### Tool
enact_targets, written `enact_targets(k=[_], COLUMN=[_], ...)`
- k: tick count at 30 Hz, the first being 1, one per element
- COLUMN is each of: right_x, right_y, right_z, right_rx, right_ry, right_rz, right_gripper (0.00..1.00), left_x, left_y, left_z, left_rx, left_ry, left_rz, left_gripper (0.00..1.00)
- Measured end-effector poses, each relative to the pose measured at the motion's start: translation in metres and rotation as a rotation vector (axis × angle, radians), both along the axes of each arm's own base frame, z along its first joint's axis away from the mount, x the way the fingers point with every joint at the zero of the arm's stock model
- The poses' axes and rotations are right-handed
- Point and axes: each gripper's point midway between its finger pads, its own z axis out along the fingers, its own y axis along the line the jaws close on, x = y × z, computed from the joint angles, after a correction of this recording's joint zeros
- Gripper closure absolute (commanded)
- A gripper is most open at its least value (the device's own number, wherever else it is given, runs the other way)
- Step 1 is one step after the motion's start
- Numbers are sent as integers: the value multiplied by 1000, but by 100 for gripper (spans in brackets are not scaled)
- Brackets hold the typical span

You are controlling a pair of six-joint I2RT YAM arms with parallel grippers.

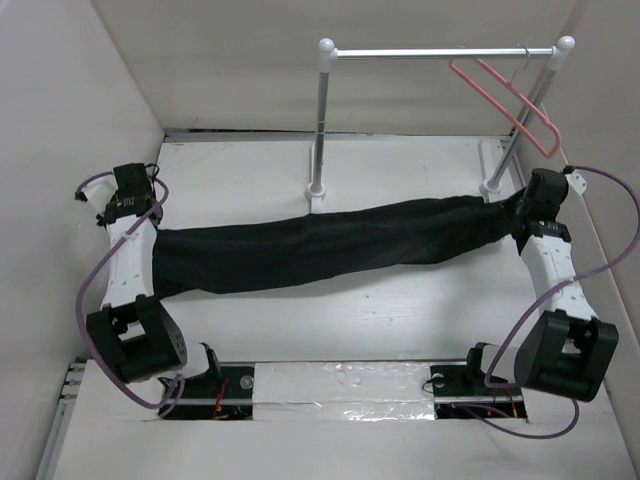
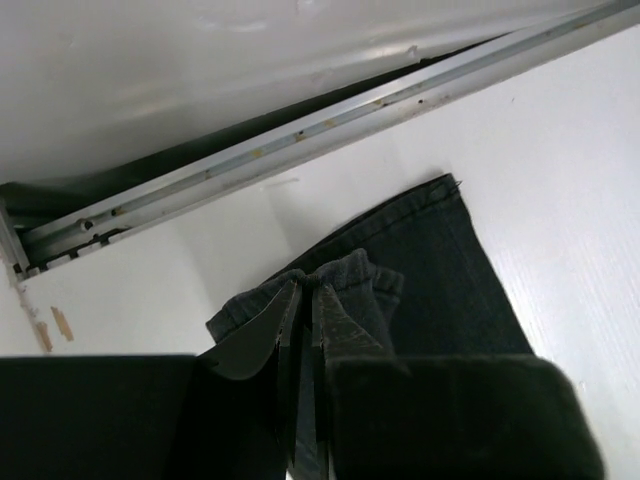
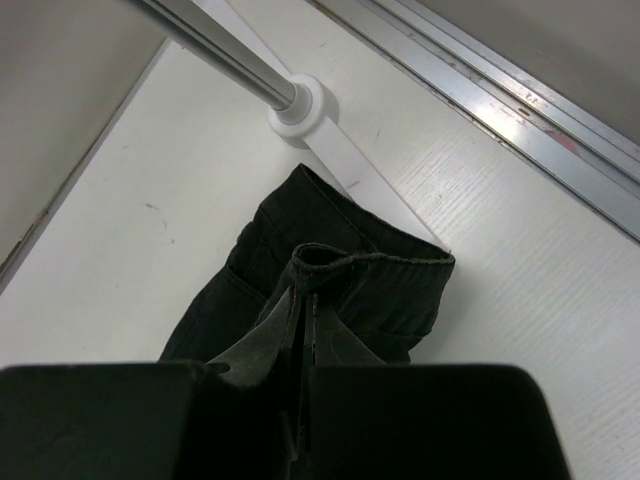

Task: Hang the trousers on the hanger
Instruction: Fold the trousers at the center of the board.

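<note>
Both end effectors point(image 2: 300, 292) point(image 3: 303, 288) (closed) on trousers point(image 1: 330, 245)

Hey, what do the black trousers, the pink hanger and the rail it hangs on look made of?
The trousers: matte black woven cloth, possibly denim; stitched hems show in the wrist views. The hanger: thin, smooth, pink; plastic or coated wire, cannot tell which. The rail: shiny silver tube, likely metal, with white end caps, probably plastic.

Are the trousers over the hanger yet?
No, the trousers stretch between the left gripper and right gripper, while the hanger hangs bare on the rail.
</note>
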Motion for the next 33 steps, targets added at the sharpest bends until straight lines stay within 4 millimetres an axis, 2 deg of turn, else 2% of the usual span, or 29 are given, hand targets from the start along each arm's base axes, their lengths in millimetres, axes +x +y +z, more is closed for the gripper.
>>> enact_targets(k=[3,11,18,21,22,24,25,26,27,28,29,33], right_x=[19,66,97,109,112,114,115,116,117,119,121,120], right_y=[2,11,11,10,11,12,12,11,11,11,11,19], right_z=[-1,-14,-34,-41,-44,-50,-51,-50,-49,-47,-44,-32], right_rx=[-8,-49,-90,-97,-98,-97,-98,-97,-98,-98,-95,-78], right_ry=[12,56,107,119,121,129,128,122,114,104,91,51], right_rz=[9,18,20,22,24,27,28,27,28,31,30,69], right_gripper=[98,94,93,91,88,80,61,51,39,13,3,0], left_x=[13,50,90,100,101,103,103,103,102,103,104,112], left_y=[8,20,23,25,26,27,29,30,31,31,31,28], left_z=[-5,-47,-67,-78,-81,-89,-92,-96,-99,-100,-100,-90], left_rx=[-7,-34,-26,-27,-27,-25,-20,-16,-16,-19,-23,-28], left_ry=[6,100,125,128,132,147,158,166,175,174,170,126], left_rz=[10,2,-27,-28,-28,-26,-23,-20,-21,-22,-24,-42], left_gripper=[100,100,100,98,97,79,67,46,37,29,22,22])
